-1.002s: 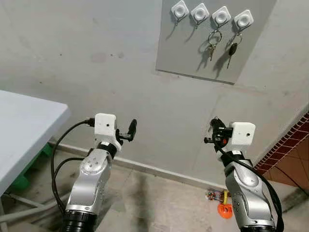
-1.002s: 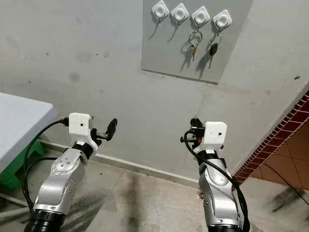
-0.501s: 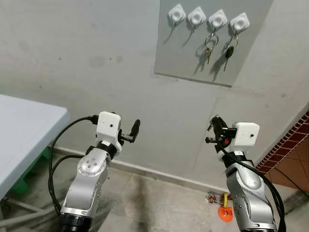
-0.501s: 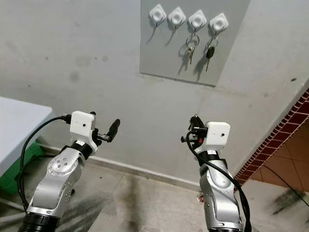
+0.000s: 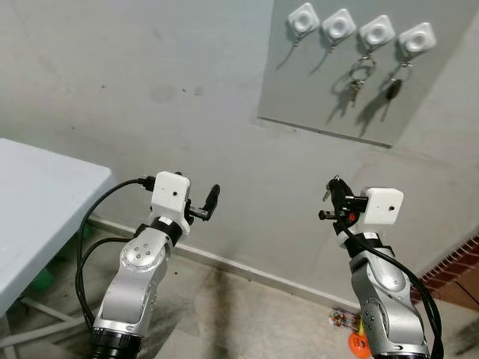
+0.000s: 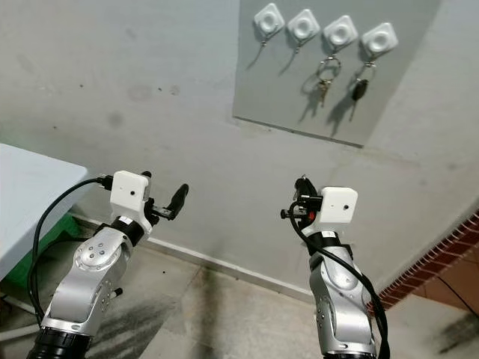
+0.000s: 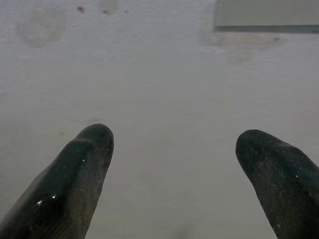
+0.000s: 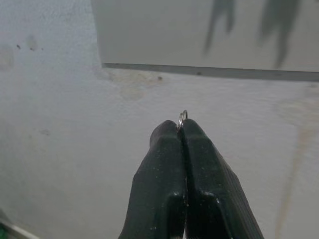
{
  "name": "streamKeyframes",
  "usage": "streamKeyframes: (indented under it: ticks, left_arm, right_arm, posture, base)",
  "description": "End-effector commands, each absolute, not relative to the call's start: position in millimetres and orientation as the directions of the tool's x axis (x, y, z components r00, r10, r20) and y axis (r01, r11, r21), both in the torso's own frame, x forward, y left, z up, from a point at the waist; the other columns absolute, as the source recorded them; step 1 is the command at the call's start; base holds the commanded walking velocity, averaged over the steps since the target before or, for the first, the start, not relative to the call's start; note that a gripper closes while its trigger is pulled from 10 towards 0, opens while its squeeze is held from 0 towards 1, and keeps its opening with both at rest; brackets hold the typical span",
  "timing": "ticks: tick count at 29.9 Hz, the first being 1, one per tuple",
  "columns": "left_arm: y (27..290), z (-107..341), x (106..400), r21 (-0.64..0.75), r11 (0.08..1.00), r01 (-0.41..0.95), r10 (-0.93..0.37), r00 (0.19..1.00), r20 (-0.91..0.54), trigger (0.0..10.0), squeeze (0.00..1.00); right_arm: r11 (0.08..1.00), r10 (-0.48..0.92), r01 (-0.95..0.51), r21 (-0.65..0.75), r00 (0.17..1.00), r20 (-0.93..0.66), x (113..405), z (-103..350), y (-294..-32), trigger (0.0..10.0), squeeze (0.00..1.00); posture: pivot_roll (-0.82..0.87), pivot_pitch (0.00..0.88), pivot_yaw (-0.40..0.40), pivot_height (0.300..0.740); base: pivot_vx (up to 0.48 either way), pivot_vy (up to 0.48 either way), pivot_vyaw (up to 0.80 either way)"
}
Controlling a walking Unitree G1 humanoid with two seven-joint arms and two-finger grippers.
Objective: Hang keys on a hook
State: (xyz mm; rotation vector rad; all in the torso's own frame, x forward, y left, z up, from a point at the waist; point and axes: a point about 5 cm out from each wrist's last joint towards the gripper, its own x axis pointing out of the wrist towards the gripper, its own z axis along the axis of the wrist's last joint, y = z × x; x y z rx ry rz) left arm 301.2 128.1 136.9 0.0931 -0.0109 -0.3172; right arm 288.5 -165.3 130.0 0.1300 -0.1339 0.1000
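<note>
While the left tool (image 7: 172, 164) hangs open, the right tool (image 8: 182, 130) pinches a key ring (image 8: 182, 118), light, stiff, slippery; grip sits at its edge, well below the hooks (image 5: 303, 19).

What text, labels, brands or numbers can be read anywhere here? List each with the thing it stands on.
None can be read: no print shows on the grey panel, the four white hooks, the hanging keys, the white camera housings or the white table. The small items on the floor are too small to tell.

Even daylight – soft shadows, wrist views dim.
</note>
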Motion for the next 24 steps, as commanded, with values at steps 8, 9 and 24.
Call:
streamKeyframes:
  ticks: [8,9,24]
  left_arm:
    - [124.2,140.5,300.7,0.108,0.937,0.333,-0.336,0.942,0.003,10.0,0.0]
    - [124.2,140.5,300.7,0.109,0.937,0.333,-0.335,0.942,0.003,10.0,0.0]
    - [114.0,165.6,302.6,0.049,0.93,0.363,-0.366,0.925,0.103,10.0,0.0]
  right_arm:
    - [0.986,0.082,-0.102,0.129,0.984,0.156,287.6,133.0,-167.2,10.0,0.0]
    - [0.986,0.082,-0.102,0.129,0.984,0.156,287.6,133.0,-167.2,10.0,0.0]
    - [0.982,0.124,-0.144,0.121,0.98,0.158,291.7,135.6,-164.5,10.0,0.0]
  posture:
    - [0.0,0.032,-0.036,0.74]
    - [0.0,0.032,-0.036,0.74]
    - [0.01,0.042,-0.042,0.74]
  base:
    - [0.331,0.0,0.0]
    - [0.33,0.0,0.0]
    - [0.059,0.0,0.0]
